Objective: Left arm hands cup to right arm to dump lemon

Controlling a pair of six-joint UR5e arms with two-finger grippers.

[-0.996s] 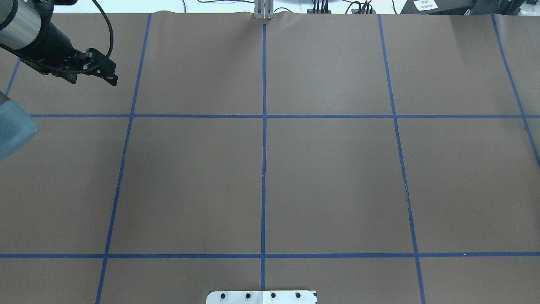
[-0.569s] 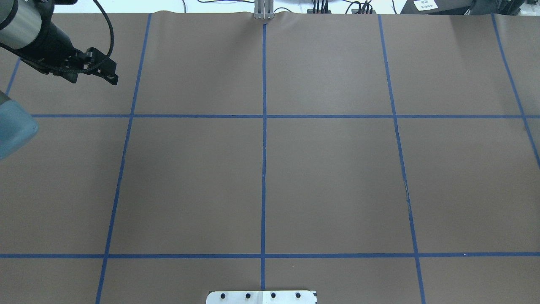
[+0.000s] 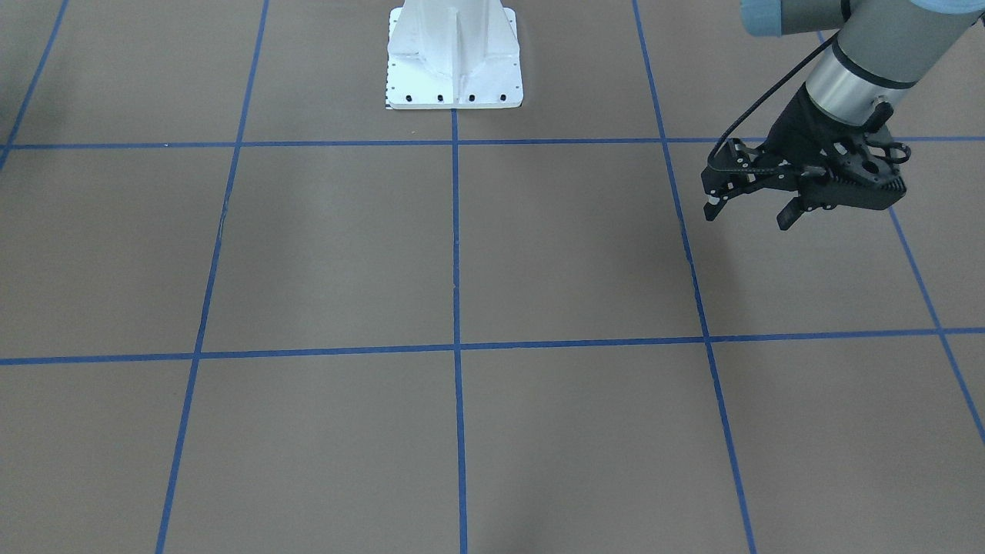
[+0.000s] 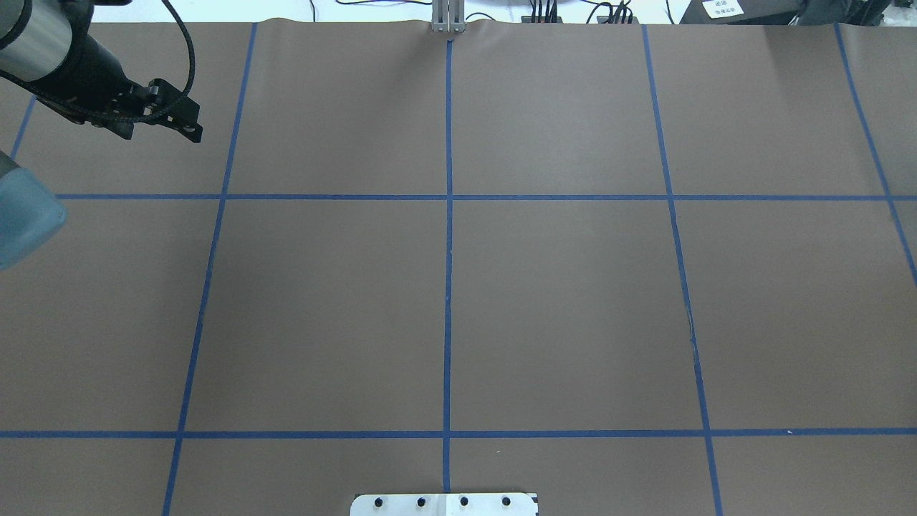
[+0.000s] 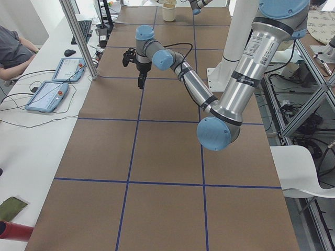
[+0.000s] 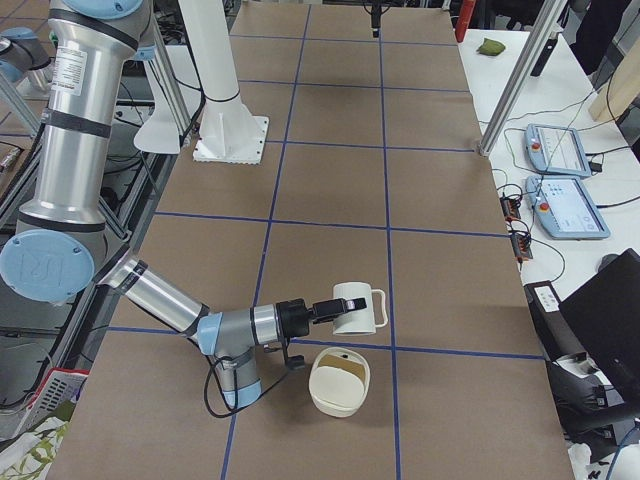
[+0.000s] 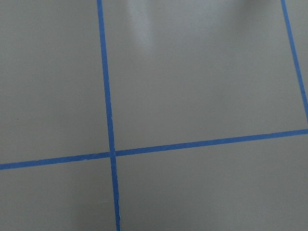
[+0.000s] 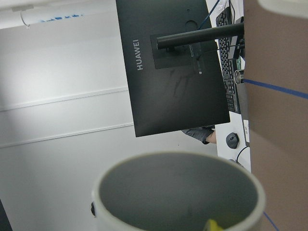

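My left gripper (image 3: 746,215) (image 4: 161,132) (image 5: 140,82) hangs open and empty over the table's far left part. Only brown table and blue tape fill the left wrist view. In the exterior right view, the white cup (image 6: 355,308) is held off the table at the tip of the right arm's gripper (image 6: 318,309), tilted with its handle away from the arm. That gripper is closed on the cup. The right wrist view looks into the cup's grey inside (image 8: 178,192). A yellow bit of the lemon (image 8: 214,225) shows at its lower rim.
A cream bowl (image 6: 338,382) sits on the table just below the cup. The white robot base (image 3: 454,77) (image 4: 444,504) stands mid-table on the robot's side. Tablets (image 6: 560,150), cables and a black monitor (image 8: 173,82) line the operators' side, where a person (image 5: 10,49) sits.
In the overhead view the left gripper has drifted very slightly toward the far edge. The table looks the same.
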